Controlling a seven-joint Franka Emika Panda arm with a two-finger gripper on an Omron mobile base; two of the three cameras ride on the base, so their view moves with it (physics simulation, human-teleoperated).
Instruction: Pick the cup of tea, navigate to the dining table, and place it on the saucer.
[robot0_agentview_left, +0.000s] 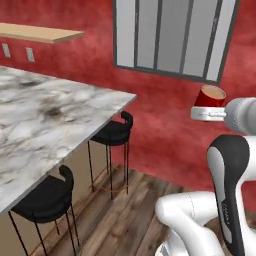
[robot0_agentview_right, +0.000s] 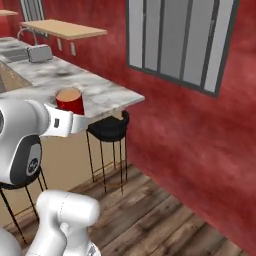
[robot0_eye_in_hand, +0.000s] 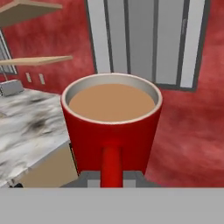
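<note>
Here we carry the cup of tea (robot0_eye_in_hand: 111, 127) in the air, upright, off the near right end of the dining table (robot0_agentview_left: 45, 120), not yet over the marble. The gripper (robot0_eye_in_hand: 112, 177) is closed tight on the cup's handle, which faces the hand; the tan tea sits close to the rim. To do this leg well, we judge we should keep the cup level, turn and drive smoothly so nothing slops, and bring it in high enough to pass over the slab's edge and the two black stools (robot0_agentview_left: 112, 131) tucked beneath. We cannot make out the saucer anywhere on the veined top, so its spot remains to be found. The fingertips themselves are in view on either side of the handle. In the right base view a silver toaster (robot0_agentview_right: 39, 52) stands at the far left end.
</note>
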